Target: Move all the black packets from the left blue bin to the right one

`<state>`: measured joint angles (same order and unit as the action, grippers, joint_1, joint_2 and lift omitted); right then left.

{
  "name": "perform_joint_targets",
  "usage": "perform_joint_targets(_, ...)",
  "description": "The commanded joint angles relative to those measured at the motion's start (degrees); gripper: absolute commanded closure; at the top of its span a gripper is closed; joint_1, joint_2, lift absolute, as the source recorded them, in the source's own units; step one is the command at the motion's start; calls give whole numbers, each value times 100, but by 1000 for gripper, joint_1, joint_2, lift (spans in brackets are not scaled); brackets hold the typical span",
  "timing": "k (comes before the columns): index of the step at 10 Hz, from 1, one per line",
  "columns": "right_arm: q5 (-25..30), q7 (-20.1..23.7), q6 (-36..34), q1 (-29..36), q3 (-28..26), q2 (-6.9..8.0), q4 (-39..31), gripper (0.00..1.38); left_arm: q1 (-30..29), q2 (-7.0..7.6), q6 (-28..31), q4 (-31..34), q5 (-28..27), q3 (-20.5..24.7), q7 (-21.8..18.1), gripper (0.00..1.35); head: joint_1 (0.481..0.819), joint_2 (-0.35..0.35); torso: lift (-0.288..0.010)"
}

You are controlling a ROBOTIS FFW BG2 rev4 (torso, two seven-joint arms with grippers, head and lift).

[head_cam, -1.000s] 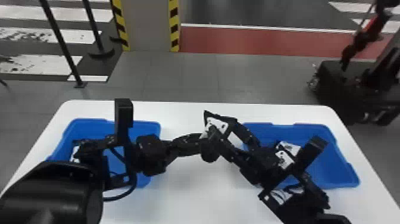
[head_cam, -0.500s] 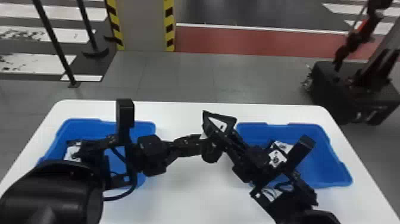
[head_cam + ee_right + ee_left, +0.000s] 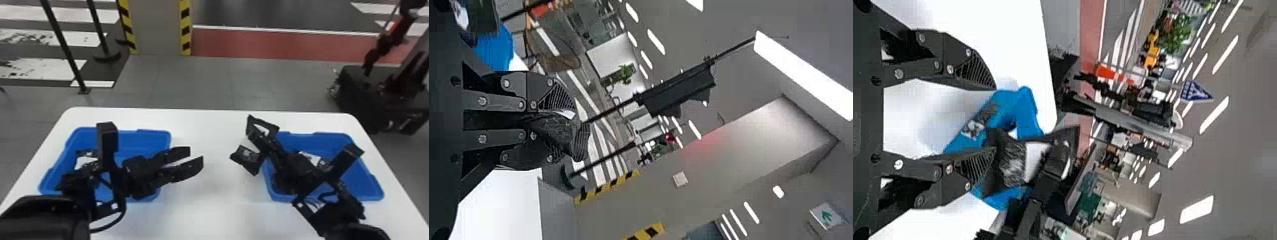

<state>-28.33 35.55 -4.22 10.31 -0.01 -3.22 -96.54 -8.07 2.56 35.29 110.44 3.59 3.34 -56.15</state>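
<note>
R gripper (image 3: 569, 124) clamped on blk packet (image 3: 247, 156), ctr-right; L gripper (image 3: 195, 153) fingers apart. Packet prob. light, soft, slick; grip mid-body.

White table (image 3: 217, 210) — two blue bins (image 3: 154, 135) atop

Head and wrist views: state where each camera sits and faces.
Head view: robot's head, facing forward and down at the table; both arms show.
Left wrist view: left wrist, facing past its fingers toward the held packet and right bin.
Right wrist view: right wrist, facing past its gripper toward a pillar.
All three share that packet.
</note>
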Motion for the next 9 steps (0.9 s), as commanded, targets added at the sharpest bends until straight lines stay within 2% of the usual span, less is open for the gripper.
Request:
perform_joint_targets(1,152,-153,0,-89,-439,-170,155,1277,-317,-1,-464,16,28,562,16,154,695,-45,-110)
perform_joint_targets(2,152,-373,0,-131,-535,-337,253,1253,-500,-28,-647,100,45,896,60,163,695,-49,-110)
perform_joint_targets(3,144,-575,0,-370,-588,-539,689,1190,-711,-45,-647,227,10,1274,95,167,695,-50,-110)
perform_joint_targets(4,144,-663,0,-623,-658,-663,1111,1055,-824,-45,-633,255,1,1529,113,167,695,-43,-110)
perform_joint_targets(5,240,-777,0,-947,-799,-759,1645,953,-908,-45,-619,283,-69,1793,113,171,695,-40,-110)
perform_joint_targets(6,671,-927,0,-1073,-1186,-759,1828,953,-936,-45,-619,297,-78,1942,113,174,695,-36,-110)
perform_joint_targets(7,733,-1111,0,-1045,-1353,-768,1786,869,-950,-36,-633,353,-95,2030,113,177,695,-53,-110)
perform_joint_targets(8,768,-1278,0,-834,-1423,-768,1392,427,-978,-54,-703,396,-166,2127,113,176,695,-80,-110)
perform_joint_targets(9,943,-1542,14,-455,-1414,-759,731,85,-1035,-89,-844,438,-236,2285,165,173,695,-89,-110)
